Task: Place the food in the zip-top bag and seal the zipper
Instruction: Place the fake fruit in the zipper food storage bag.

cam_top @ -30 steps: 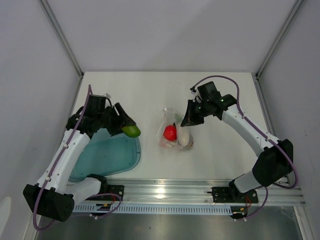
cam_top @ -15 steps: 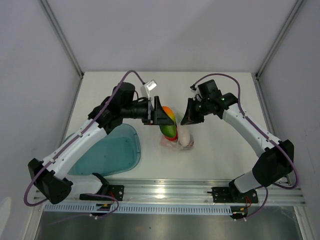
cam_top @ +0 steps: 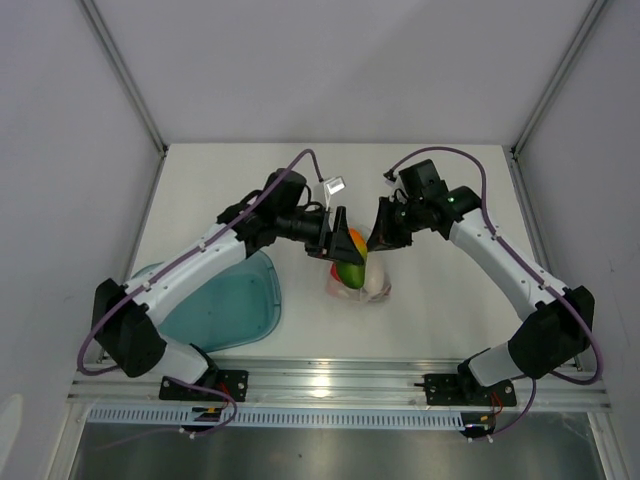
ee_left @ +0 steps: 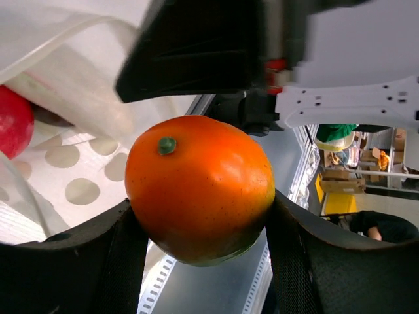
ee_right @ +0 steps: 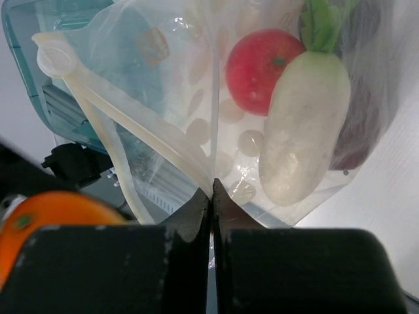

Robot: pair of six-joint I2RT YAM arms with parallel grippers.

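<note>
The clear zip-top bag lies mid-table and holds a red fruit, a white oblong piece and a dark maroon piece. My right gripper is shut on the bag's upper wall near the zipper strip, holding the mouth up and open. My left gripper is shut on an orange and green toy fruit, held at the bag's mouth. In the left wrist view the fruit sits between both fingers, with the bag just ahead.
A teal translucent tray sits at the front left, under the left arm. The aluminium rail runs along the table's near edge. Grey walls close in the back and sides.
My left arm has swung from above the tray rightward across the table, carrying the orange and green fruit to the bag's mouth. The right gripper stays holding the bag.
</note>
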